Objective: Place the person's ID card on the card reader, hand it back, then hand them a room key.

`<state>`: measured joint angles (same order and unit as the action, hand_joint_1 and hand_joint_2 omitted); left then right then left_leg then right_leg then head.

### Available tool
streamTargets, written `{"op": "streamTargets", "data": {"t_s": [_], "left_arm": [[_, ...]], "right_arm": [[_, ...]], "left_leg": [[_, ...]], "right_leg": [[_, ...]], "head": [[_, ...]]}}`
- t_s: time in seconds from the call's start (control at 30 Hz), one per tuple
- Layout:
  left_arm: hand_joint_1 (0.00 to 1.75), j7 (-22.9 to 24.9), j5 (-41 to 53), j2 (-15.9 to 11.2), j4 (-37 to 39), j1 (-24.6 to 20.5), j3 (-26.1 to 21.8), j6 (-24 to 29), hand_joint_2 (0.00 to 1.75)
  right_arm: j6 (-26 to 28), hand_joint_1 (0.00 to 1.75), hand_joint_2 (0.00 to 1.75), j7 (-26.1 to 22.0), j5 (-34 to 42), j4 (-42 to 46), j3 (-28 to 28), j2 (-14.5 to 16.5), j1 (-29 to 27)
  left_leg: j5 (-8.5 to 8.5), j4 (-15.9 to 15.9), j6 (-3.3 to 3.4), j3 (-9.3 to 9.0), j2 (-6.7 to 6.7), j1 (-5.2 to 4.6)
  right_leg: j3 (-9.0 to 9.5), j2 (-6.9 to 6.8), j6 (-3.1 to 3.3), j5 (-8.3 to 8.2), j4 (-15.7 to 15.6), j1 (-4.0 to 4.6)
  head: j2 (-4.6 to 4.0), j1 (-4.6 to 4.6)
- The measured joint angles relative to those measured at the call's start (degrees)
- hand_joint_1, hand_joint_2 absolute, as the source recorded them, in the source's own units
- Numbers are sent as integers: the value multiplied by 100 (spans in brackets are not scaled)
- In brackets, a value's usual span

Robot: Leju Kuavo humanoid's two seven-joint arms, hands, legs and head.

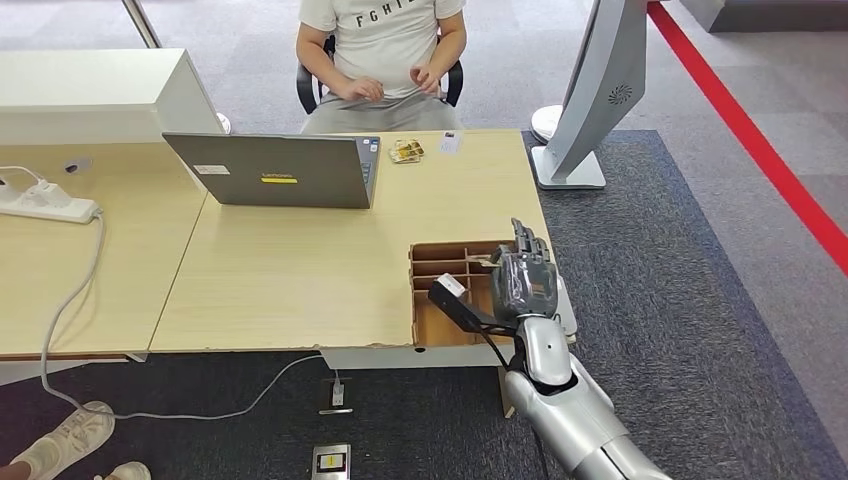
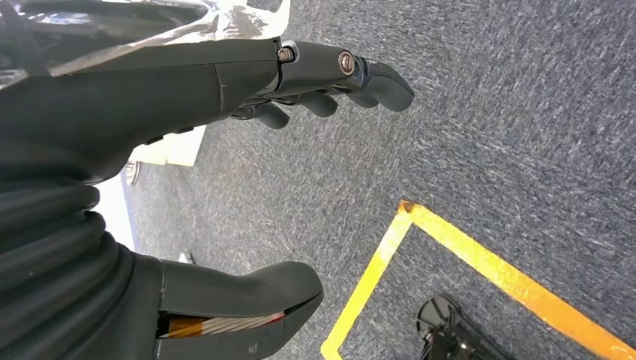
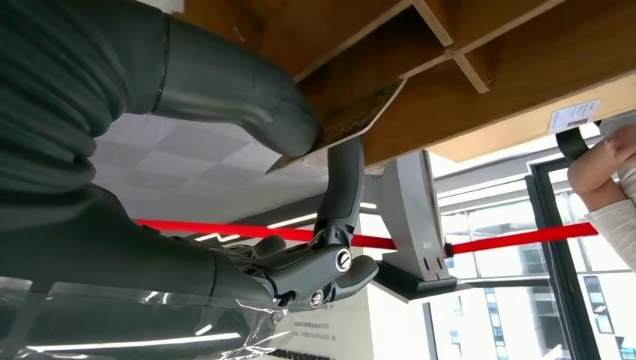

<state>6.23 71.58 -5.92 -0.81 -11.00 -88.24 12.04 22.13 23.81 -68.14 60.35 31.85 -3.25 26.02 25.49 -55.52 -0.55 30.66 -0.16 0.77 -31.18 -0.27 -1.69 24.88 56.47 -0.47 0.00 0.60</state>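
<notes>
On the wooden desk (image 1: 300, 270), the right hand (image 1: 524, 275) pinches a room key card (image 3: 352, 120) in the divided box (image 1: 440, 262) at the near right corner, so, judging by that, only the handover remains; the left hand (image 2: 225, 82) hangs unclenched, holding nothing.

- One person (image 1: 385, 55) sits in one black chair (image 1: 310, 88) at the far side.
- Two desks stand side by side: the light wooden desk (image 1: 300, 270) and a second desk (image 1: 60, 270) to its left.
- One open laptop (image 1: 275, 170) is on the desk.
- One brown divided tray (image 1: 445, 262) sits at the near edge.
- One card (image 3: 352, 120) is pinched in the right hand (image 1: 525, 275).
- One left hand (image 2: 225, 172) hangs over the carpet.
- One white power strip (image 1: 45, 203) has one grey cable (image 1: 70, 300) trailing down.
- One small white card (image 1: 450, 142) and one small cluster of gold-coloured items (image 1: 406, 151) lie near the person; how many items are in the cluster I cannot tell.
- Two white shoes (image 1: 70, 440) show at the floor.
- One grey stand (image 1: 585, 100) rises beside the desk.
</notes>
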Motion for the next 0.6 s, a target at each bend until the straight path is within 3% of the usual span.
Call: {"op": "streamTargets", "data": {"t_s": [0.27,0.6], "left_arm": [[0,-39,-6,0,0,0,0,-15,175],[0,-70,-52,0,-1,0,0,-10,175]], "right_arm": [[6,158,175,100,-71,-32,1,14,8],[146,175,175,98,-86,-154,0,67,39]], "left_leg": [[0,0,0,-1,0,0],[0,0,0,-1,0,0]], "right_leg": [[1,0,0,0,0,0],[1,0,0,0,0,0]], "head": [[0,0],[0,-1]]}}
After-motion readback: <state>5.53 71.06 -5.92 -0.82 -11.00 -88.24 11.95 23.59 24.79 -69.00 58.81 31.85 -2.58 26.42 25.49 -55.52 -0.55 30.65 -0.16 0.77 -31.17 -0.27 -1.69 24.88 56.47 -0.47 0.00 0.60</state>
